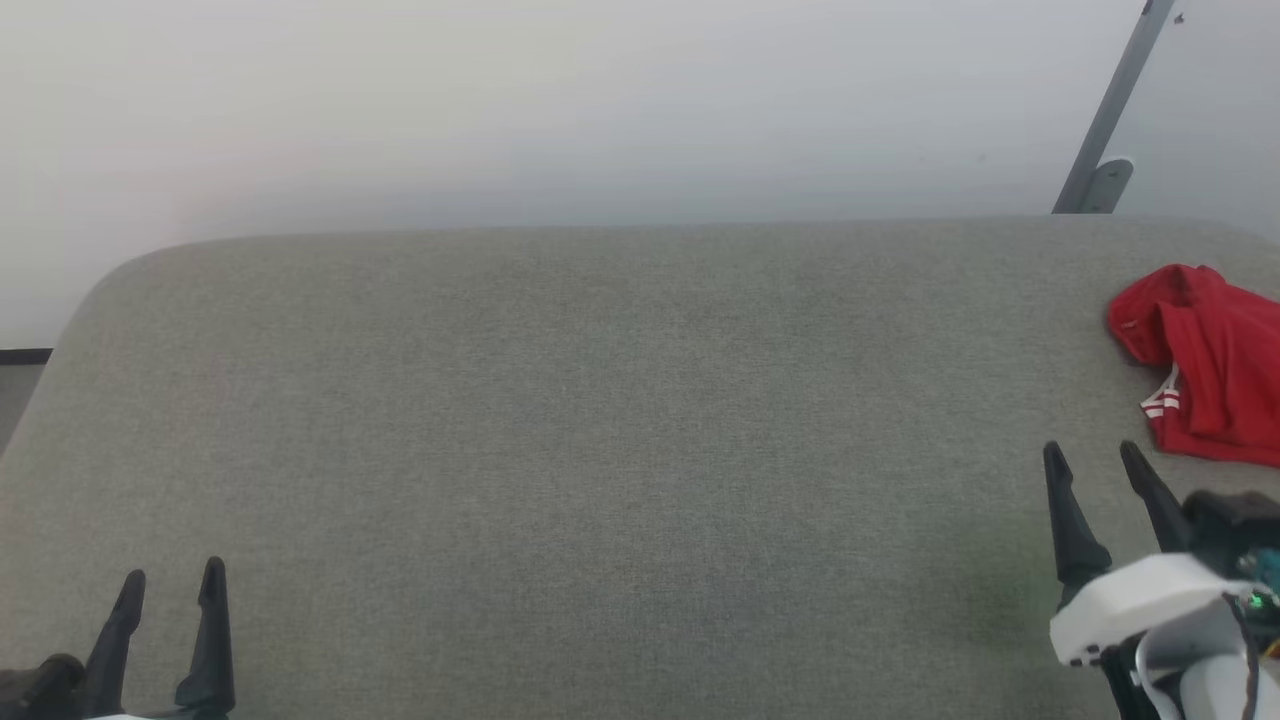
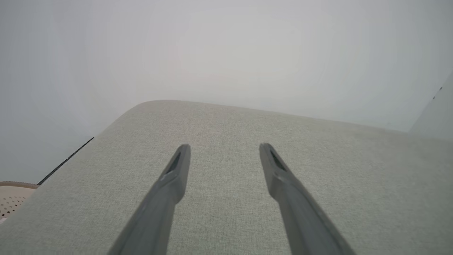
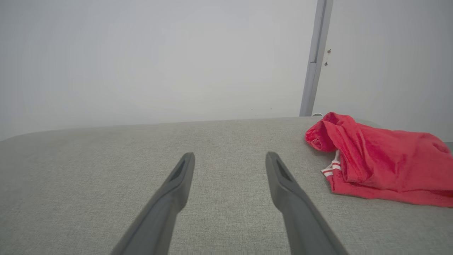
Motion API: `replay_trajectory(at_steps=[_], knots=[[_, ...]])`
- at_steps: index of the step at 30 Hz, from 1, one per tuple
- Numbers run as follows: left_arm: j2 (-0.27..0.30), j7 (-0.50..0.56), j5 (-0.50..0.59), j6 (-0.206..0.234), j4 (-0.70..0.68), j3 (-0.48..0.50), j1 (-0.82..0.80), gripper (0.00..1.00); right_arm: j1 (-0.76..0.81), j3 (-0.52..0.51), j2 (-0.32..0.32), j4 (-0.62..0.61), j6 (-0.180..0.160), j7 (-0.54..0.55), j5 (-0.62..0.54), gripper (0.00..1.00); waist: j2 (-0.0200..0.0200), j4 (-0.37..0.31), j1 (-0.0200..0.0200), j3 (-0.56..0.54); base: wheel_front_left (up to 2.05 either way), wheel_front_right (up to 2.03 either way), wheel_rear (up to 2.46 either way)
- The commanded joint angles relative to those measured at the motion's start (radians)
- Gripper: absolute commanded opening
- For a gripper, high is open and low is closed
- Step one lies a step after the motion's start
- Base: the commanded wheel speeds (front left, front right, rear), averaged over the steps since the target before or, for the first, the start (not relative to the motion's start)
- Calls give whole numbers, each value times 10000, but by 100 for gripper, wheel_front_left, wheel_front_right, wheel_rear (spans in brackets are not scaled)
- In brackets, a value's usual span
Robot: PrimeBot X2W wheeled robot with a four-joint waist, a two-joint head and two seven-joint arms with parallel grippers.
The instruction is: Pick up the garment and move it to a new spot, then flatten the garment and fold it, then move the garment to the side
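Observation:
The garment (image 1: 1215,365) is a crumpled red heap with a bit of red-and-white striped trim, lying at the far right of the grey padded surface (image 1: 600,420) and cut off by the head view's edge. In the right wrist view the garment (image 3: 378,161) lies ahead and to the right of the fingers. My right gripper (image 1: 1095,455) is open and empty, a short way in front and to the left of the heap, apart from it; the right gripper (image 3: 230,156) holds nothing. My left gripper (image 1: 172,572) stands open at the lower left, and the left gripper (image 2: 223,147) is empty over bare fabric.
A pale wall rises behind the surface's rounded far edge. A grey metal bar (image 1: 1115,110) leans against the wall at the back right. A beige perforated thing (image 2: 12,198) shows beyond the surface's left edge in the left wrist view.

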Motion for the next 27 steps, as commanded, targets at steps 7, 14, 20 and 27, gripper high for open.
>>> replay_trajectory(at_steps=[7, 14, 20, 27], knots=[[35, -36, -79, 8, -59, 34, 114, 100, 587, -354, 299, -675, 1, 114, -154, 100, 0, 20, 0, -2, 0, 0, 0], [9, -36, -56, 8, -116, -56, 56, 100, 740, -480, 381, -1035, 1, 239, -347, 100, 0, -37, 0, 10, 0, 0, 0], [-24, -36, -64, 8, -150, -118, 48, 100, 791, -509, 459, -1178, 1, 306, -377, 100, 0, -54, 0, 9, 0, 0, 0], [-57, -36, -67, 8, -178, -162, 27, 100, 805, -508, 483, -1322, 1, 383, -385, 100, 0, -41, 0, 3, 0, 0, 0]])
